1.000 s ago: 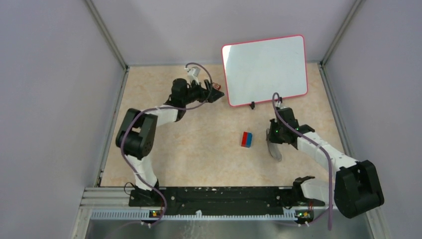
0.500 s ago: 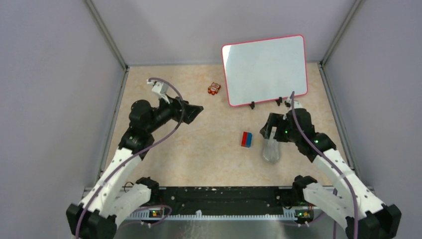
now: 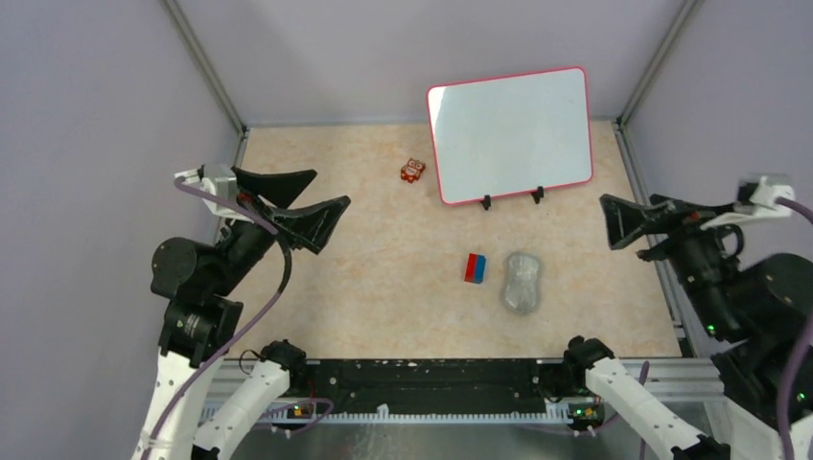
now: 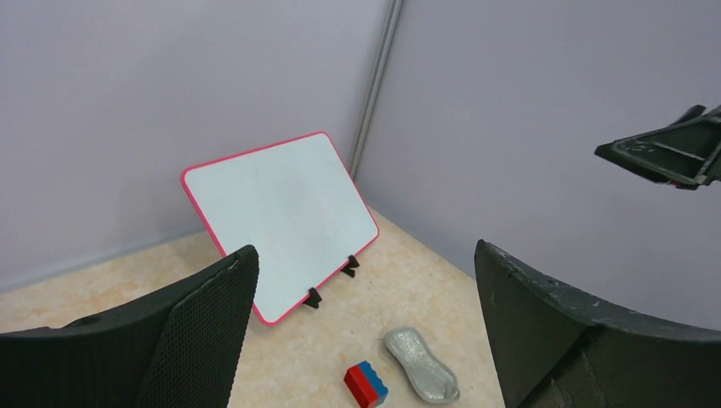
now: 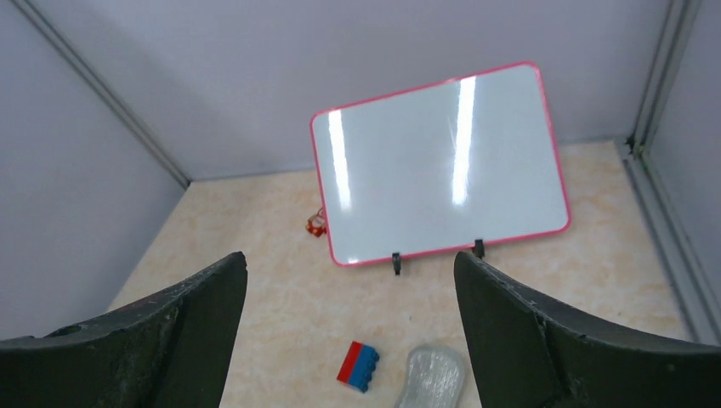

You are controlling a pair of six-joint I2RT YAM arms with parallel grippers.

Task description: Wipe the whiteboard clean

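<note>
Item: the whiteboard [image 3: 508,134], red-framed, propped tilted on two black feet at the far side of the table [image 3: 383,278], right of centre; surface reads blank in all three views, no writing to be made out, though glare bands in the right wrist view could hide faint marks. Step in hand, by judgement: erasing looks complete, or at its last check; any next move calls only for inspecting the board for residue and, if some is found, picking up the grey oblong pad [image 3: 522,283], presumably the wiper, lying flat near the table's middle just beside a red-and-blue block [image 3: 476,268]. Left gripper [image 3: 302,199]: fingers spread wide, holding nothing, touching nothing, raised over the left side well apart from the board. Right gripper [image 3: 640,220]: likewise splayed and empty, raised at the right edge. Sundry: small red object [image 3: 413,171] just left of the board.
</note>
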